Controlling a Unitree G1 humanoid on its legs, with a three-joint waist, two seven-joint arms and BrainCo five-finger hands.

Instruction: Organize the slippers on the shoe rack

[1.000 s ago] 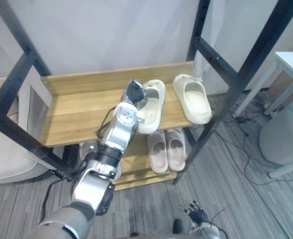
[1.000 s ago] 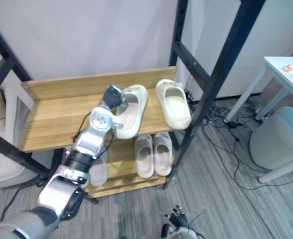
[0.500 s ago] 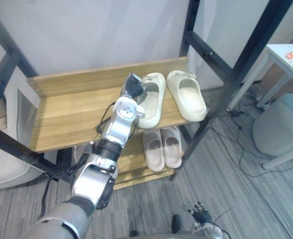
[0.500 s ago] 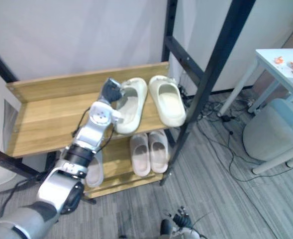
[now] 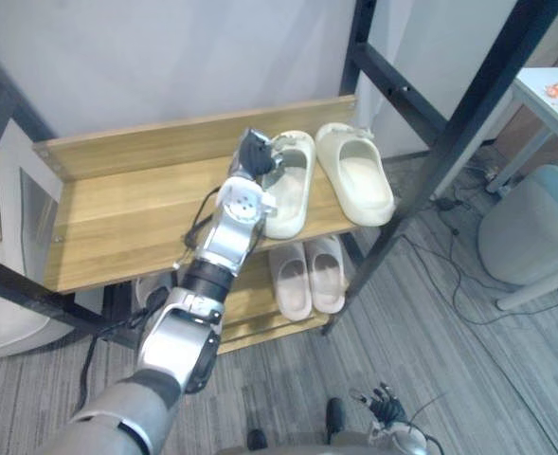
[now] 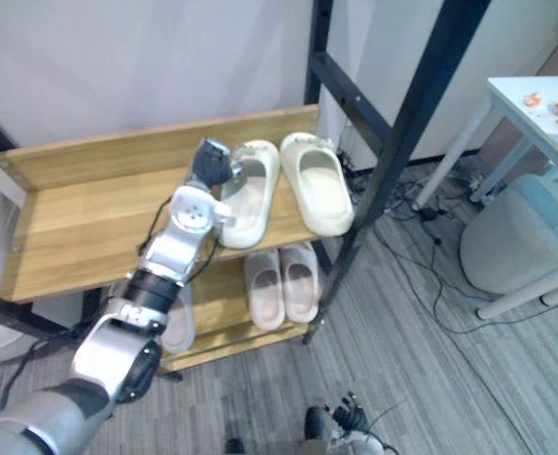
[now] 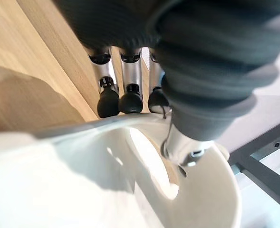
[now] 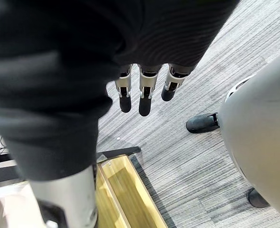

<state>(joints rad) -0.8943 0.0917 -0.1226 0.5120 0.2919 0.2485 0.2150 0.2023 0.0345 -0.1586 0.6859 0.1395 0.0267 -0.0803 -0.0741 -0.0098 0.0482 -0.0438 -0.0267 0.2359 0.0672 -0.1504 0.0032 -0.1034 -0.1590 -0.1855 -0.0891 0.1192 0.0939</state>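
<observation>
Two cream slippers lie side by side at the right end of the wooden upper shelf [image 5: 117,218]. My left hand [image 5: 256,157] is at the toe end of the left slipper [image 5: 291,194]. In the left wrist view its fingers [image 7: 130,92] run straight down the outside of that slipper's wall [image 7: 82,180], tips touching the rim, and its thumb [image 7: 182,147] reaches over the inside. The right slipper [image 5: 359,185] lies free beside it. My right hand [image 5: 383,409] hangs low over the floor, fingers [image 8: 147,95] straight and holding nothing.
A second pale pair [image 5: 309,275] sits on the lower shelf, with another slipper [image 6: 176,322] to its left. Black rack posts [image 5: 449,123] frame the shelf. A white table [image 5: 553,90] and a grey pouf [image 5: 534,237] stand to the right on grey carpet.
The whole view has shifted a little. My left hand stays at the left slipper's toe end, and the slipper now lies flat beside its mate.
</observation>
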